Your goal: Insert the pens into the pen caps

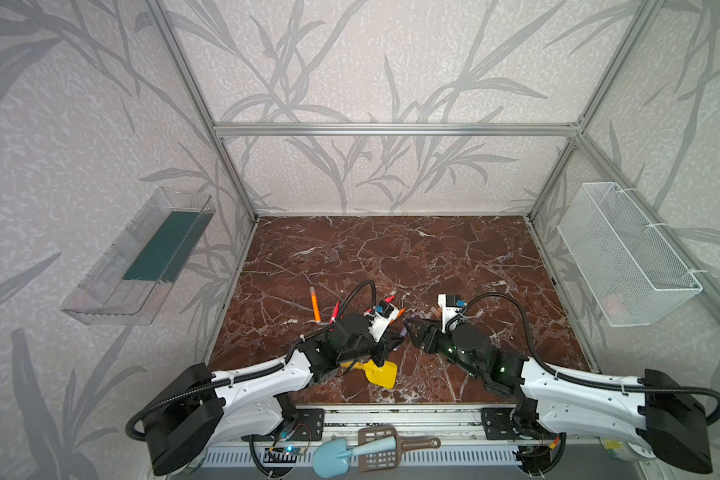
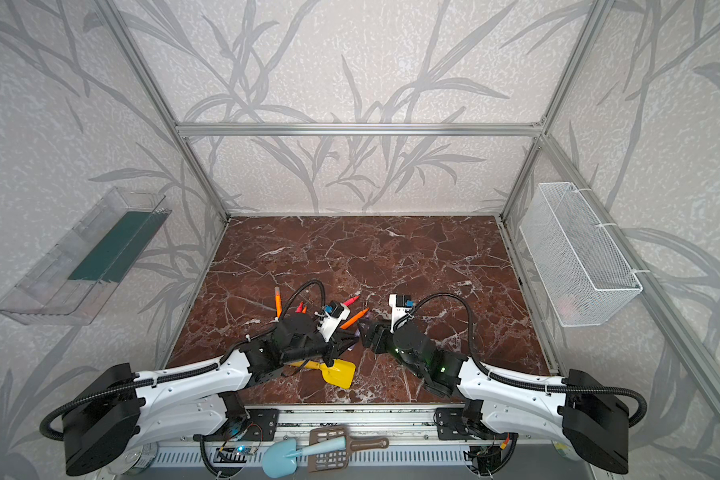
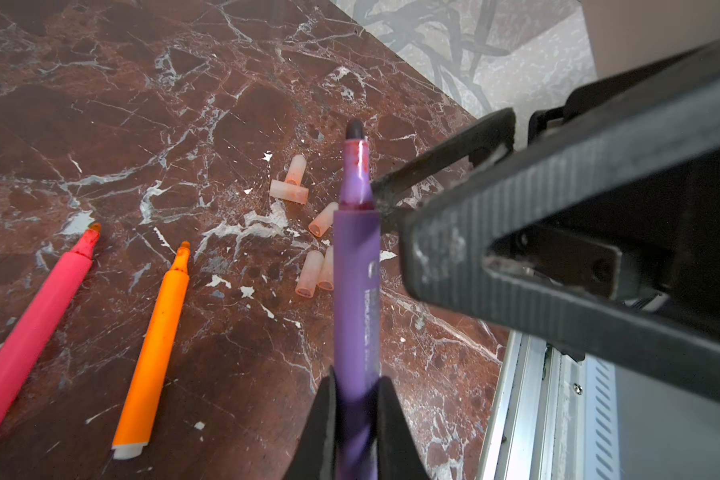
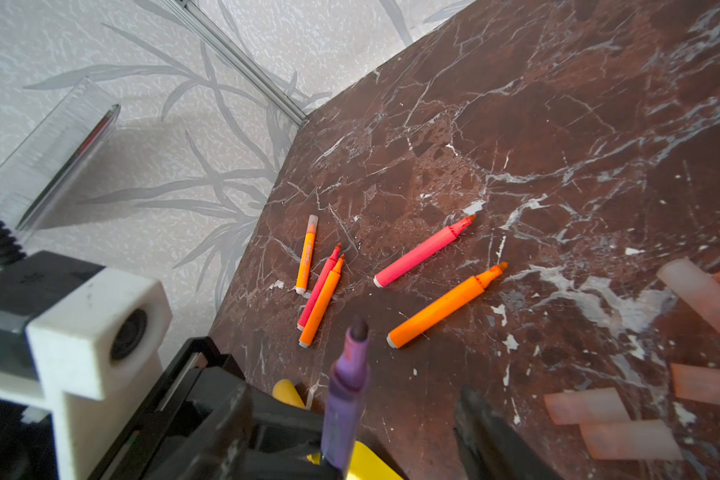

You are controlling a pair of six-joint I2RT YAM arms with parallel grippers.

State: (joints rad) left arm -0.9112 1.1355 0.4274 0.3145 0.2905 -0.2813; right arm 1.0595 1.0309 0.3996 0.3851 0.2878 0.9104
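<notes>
My left gripper (image 3: 356,382) is shut on a purple pen (image 3: 356,266), which it holds above the table with its bare dark tip pointing away. My right gripper (image 4: 354,415) is open, and the purple pen (image 4: 346,399) stands between its spread fingers (image 4: 487,436), nearer one finger. In both top views the two grippers meet at the table's front middle (image 1: 404,332) (image 2: 360,332). Several pale pinkish pen caps (image 3: 309,274) (image 4: 587,405) lie loose below. Red-pink (image 4: 420,251) and orange (image 4: 445,307) pens lie nearby, with another pair (image 4: 321,295) beside them. One orange pen (image 4: 307,253) wears a cap.
A yellow toy shovel (image 1: 379,372) lies under the left arm near the front edge. A blue shovel (image 1: 333,455) and a brown scoop (image 1: 385,449) rest on the front rail. A clear tray (image 1: 142,257) hangs on the left wall and a white mesh basket (image 1: 628,253) on the right.
</notes>
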